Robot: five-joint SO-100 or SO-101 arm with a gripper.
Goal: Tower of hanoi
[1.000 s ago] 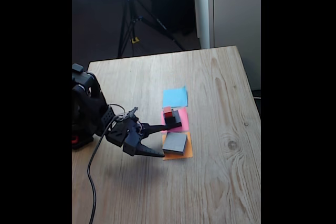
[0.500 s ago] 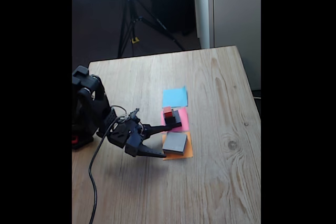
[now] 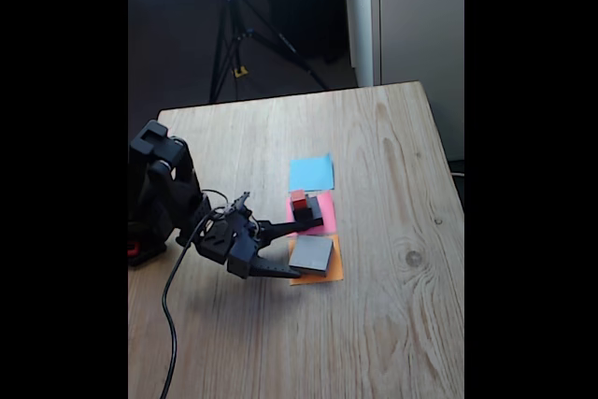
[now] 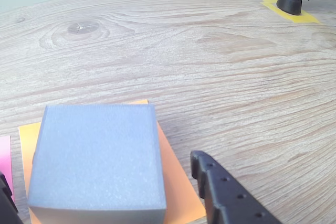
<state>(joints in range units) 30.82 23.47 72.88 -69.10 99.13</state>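
My gripper (image 3: 292, 249) spread wide astride grey block (image 3: 311, 254), block lying flat on orange paper (image 3: 334, 272), bare table (image 3: 392, 324) toward 3 o'clock, red cube (image 3: 298, 199) topping black block (image 3: 311, 212) at 12 o'clock.

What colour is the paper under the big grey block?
Orange paper, clearest in the wrist view, under the grey block.

The gripper (image 3: 297, 248) is wide open, with one finger on each side of the big flat grey block (image 3: 310, 254), so there is room to slide around it. Just behind stands the stack of black block (image 3: 309, 210) and red cube (image 3: 298, 199). The wooden table (image 3: 392, 324) to the right is bare.
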